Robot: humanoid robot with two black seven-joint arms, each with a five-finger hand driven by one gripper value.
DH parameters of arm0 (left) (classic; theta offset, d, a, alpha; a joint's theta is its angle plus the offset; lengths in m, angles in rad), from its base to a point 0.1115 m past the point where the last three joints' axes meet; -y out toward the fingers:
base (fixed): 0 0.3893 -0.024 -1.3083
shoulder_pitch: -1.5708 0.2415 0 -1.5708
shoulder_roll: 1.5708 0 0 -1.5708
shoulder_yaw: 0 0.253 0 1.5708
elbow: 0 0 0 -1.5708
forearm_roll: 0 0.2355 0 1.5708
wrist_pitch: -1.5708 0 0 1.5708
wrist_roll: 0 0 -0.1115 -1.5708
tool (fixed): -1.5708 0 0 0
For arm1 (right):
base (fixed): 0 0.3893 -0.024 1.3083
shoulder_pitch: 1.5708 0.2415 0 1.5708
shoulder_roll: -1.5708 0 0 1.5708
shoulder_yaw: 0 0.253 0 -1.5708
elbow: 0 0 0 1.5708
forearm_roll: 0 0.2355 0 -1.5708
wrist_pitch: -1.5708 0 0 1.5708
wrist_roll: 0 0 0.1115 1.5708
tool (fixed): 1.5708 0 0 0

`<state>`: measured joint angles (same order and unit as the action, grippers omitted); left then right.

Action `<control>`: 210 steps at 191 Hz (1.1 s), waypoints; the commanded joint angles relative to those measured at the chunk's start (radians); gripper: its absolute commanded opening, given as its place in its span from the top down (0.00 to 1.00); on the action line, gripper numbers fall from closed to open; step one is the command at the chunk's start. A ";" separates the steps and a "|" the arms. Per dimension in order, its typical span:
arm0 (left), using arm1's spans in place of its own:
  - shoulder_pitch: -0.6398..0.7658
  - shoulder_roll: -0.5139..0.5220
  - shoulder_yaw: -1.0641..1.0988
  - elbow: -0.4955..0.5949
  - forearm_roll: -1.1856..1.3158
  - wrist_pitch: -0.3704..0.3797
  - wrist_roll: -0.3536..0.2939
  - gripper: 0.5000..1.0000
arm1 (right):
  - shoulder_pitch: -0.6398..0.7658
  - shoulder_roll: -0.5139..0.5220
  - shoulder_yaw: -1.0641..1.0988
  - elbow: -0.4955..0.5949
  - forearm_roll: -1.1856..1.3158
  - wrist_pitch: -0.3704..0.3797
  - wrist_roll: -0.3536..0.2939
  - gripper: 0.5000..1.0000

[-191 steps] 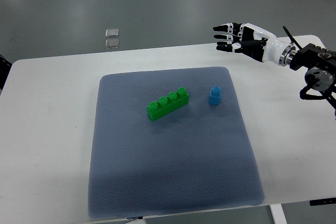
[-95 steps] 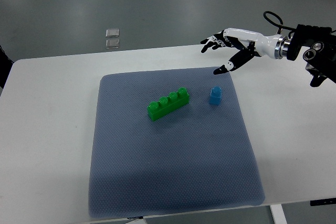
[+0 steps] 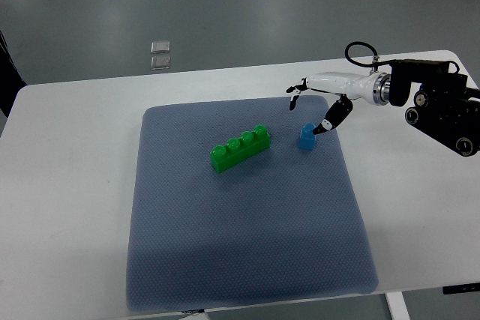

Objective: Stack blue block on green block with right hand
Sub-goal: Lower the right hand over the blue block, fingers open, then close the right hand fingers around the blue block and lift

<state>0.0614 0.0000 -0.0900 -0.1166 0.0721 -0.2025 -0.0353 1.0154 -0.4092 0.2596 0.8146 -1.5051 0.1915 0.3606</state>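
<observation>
A small blue block (image 3: 307, 137) stands upright on the grey mat (image 3: 240, 222), to the right of a long green block (image 3: 240, 148) with several studs that lies at an angle. My right hand (image 3: 307, 110) reaches in from the right edge and hovers just above and behind the blue block. Its fingers are spread; the thumb tip (image 3: 322, 127) is close to the block's right side, the other fingers (image 3: 294, 96) pass behind it. Nothing is held. The left arm does not show.
The mat lies on a white table (image 3: 67, 185). Two small clear squares (image 3: 160, 54) lie on the floor beyond the table's far edge. The right forearm and wrist housing (image 3: 439, 103) hang over the table's right end.
The right hand has come down and leftward from the table's far right corner to the blue block, turning so that the spread fingers now straddle the block's top.
</observation>
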 commanded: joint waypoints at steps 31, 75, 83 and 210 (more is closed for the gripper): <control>0.000 0.000 0.000 0.000 0.000 0.000 0.000 0.00 | 0.020 0.007 -0.089 0.000 -0.001 -0.078 0.000 0.19; 0.000 0.000 0.001 0.000 0.000 0.000 0.000 0.00 | 0.019 0.009 -0.105 0.000 -0.011 -0.079 0.000 0.26; 0.000 0.000 0.000 0.000 0.000 0.000 0.000 0.00 | 0.019 0.010 -0.109 0.000 -0.011 -0.081 0.000 0.27; 0.000 0.000 0.001 0.000 0.000 0.000 0.000 0.00 | 0.014 0.026 -0.151 -0.011 -0.011 -0.121 -0.002 0.33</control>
<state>0.0615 0.0000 -0.0904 -0.1166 0.0721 -0.2025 -0.0353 1.0293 -0.3831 0.1115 0.8042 -1.5156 0.0691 0.3590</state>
